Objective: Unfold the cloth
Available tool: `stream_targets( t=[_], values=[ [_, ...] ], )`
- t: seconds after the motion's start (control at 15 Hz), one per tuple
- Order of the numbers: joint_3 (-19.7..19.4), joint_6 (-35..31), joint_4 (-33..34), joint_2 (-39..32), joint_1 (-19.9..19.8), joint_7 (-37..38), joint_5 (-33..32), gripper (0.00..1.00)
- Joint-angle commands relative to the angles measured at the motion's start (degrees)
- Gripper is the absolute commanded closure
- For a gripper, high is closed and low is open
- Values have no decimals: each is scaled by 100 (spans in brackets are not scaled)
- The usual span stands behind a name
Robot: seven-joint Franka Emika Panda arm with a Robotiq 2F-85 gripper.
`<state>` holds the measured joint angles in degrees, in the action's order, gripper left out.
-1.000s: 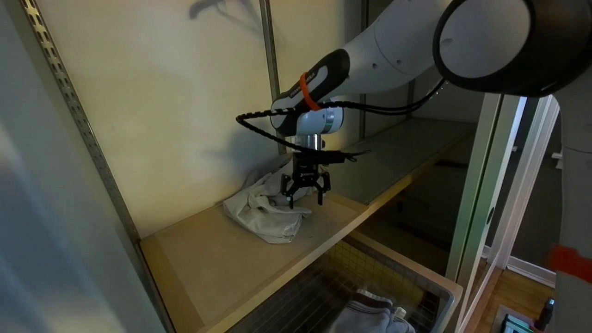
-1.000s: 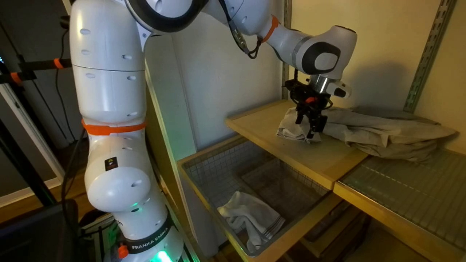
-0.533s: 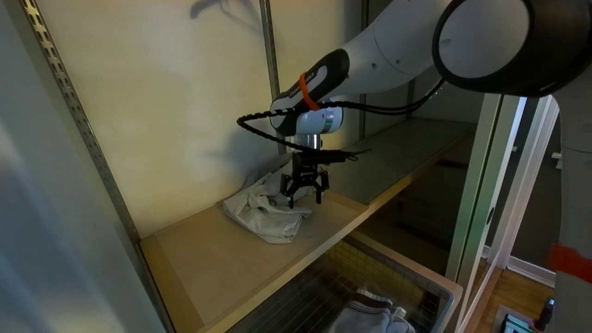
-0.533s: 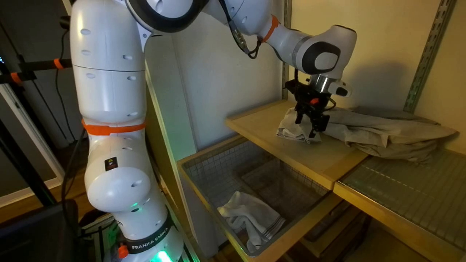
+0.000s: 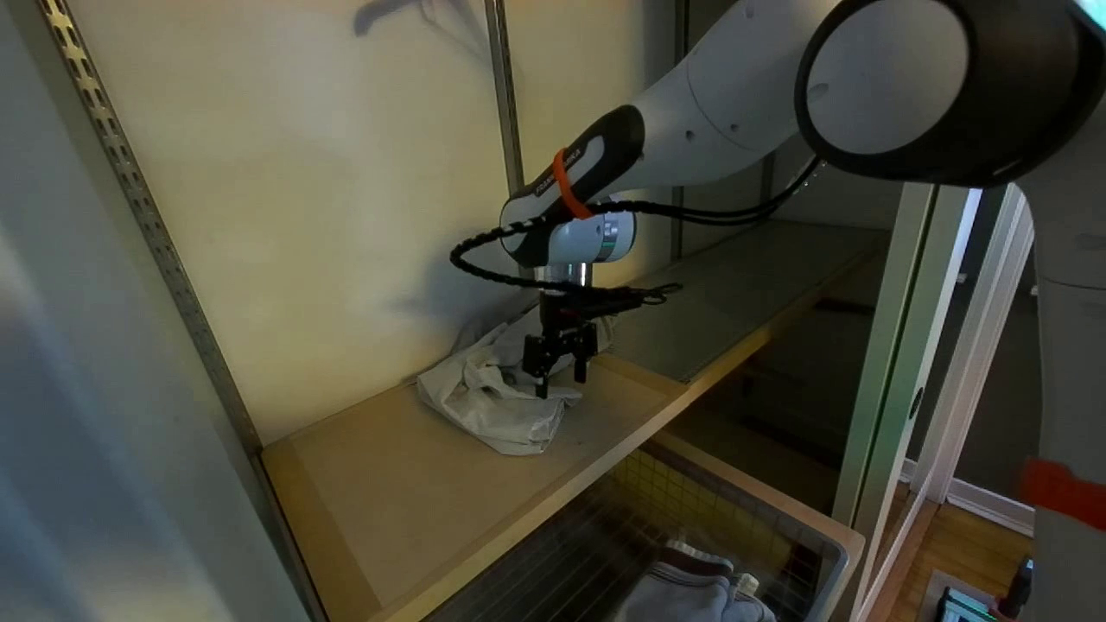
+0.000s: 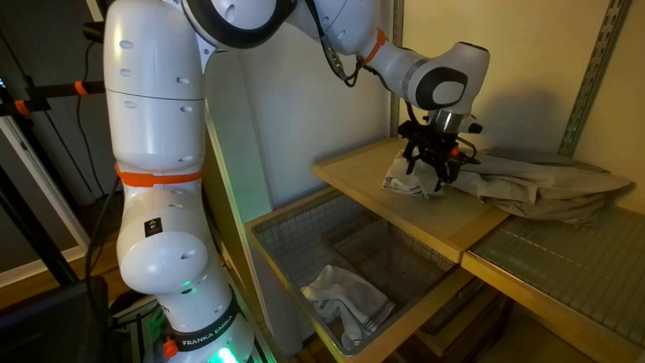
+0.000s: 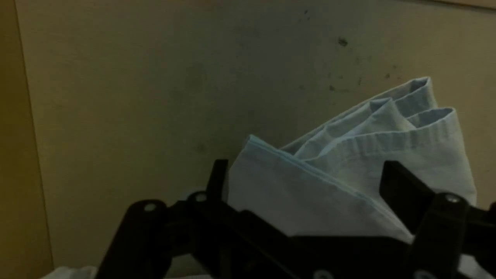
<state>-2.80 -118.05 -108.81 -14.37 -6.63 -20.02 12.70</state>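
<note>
"Grey cloth [image 5: 510,419] lies bunched on a wooden shelf [image 5: 389,510]."

"Which way does it run?"

"Its long axis roughly follows the shelf's length, slanting back toward the shelf's wall side. In an exterior view a folded end [image 6: 400,182] sits on the shelf, while a bulkier stretch [image 6: 544,186] reaches past the shelf onto an adjoining ribbed panel [image 6: 564,257]. The gripper [image 5: 562,386] blocks the part between, so whether they join there cannot be told."

"And the folded end's direction?"

"In the wrist view its layered corners [image 7: 430,131] point up and right, away from the shelf's yellow edge strip [image 7: 19,135]. A straight hem [image 7: 327,178] slants down to the right."

"What of the gripper?"

"Above the shelf, over the folded end, pointing down. Its jaws stand apart, with cloth showing between the fingers [image 7: 405,193]; touch cannot be judged."

"Below the shelf?"

"A wire basket [image 6: 297,232] holding a pale cloth [image 6: 352,297] with stripes."
</note>
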Motion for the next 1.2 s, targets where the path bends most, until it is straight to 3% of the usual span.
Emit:
stream_targets(
  t=[0.0,0.47,0.53,0.6,1.13],
  values=[
    [171,-146,-166,-14,-79,-857,59,0],
    [322,-1001,-328,-37,-99,-1557,102,0],
    [325,-1066,-334,-45,-102,-1591,80,16],
    [326,-1123,-351,-55,-103,-1622,69,26],
    [350,-1136,-492,144,-59,-1655,3,88]
  ],
)
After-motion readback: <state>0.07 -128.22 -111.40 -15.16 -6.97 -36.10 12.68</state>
